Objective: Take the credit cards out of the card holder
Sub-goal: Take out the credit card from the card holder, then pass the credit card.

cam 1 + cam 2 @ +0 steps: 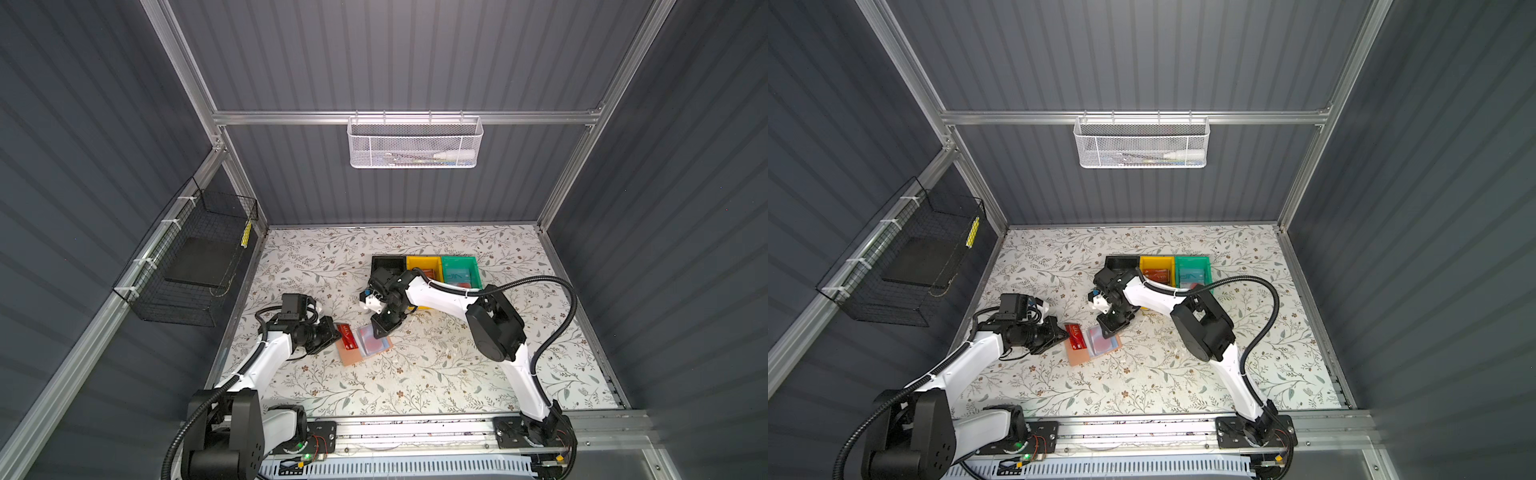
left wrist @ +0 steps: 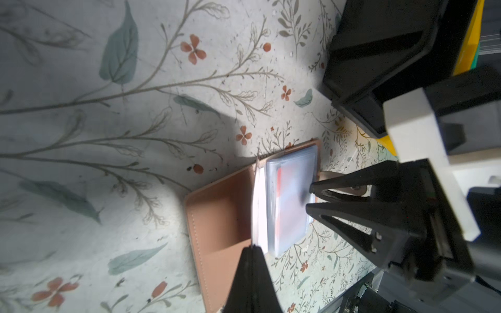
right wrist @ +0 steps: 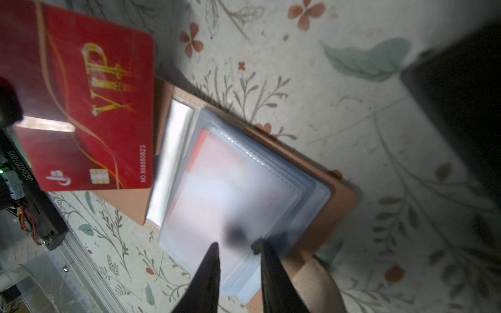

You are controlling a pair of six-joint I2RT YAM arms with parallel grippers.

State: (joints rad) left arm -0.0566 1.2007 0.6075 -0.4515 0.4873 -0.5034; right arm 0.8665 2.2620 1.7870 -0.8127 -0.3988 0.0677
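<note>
The tan card holder (image 1: 352, 355) (image 1: 1077, 354) lies open on the floral table, its bluish plastic sleeves (image 3: 244, 184) stacked on the right half. My left gripper (image 1: 337, 332) (image 2: 253, 248) is shut on a red "VIP" credit card (image 1: 348, 336) (image 3: 89, 103), held just above the holder's left half. My right gripper (image 1: 380, 330) (image 3: 237, 245) hovers open at the sleeves' outer edge, fingertips (image 2: 311, 187) close over the top sleeve. Another red card (image 3: 200, 146) (image 2: 278, 189) shows blurred inside a sleeve.
Behind the right arm stand a black bin (image 1: 388, 261), a yellow bin (image 1: 422, 262) and a green bin (image 1: 459, 262) in a row, with cards in the yellow and green ones. A black wire basket (image 1: 187, 257) hangs on the left wall.
</note>
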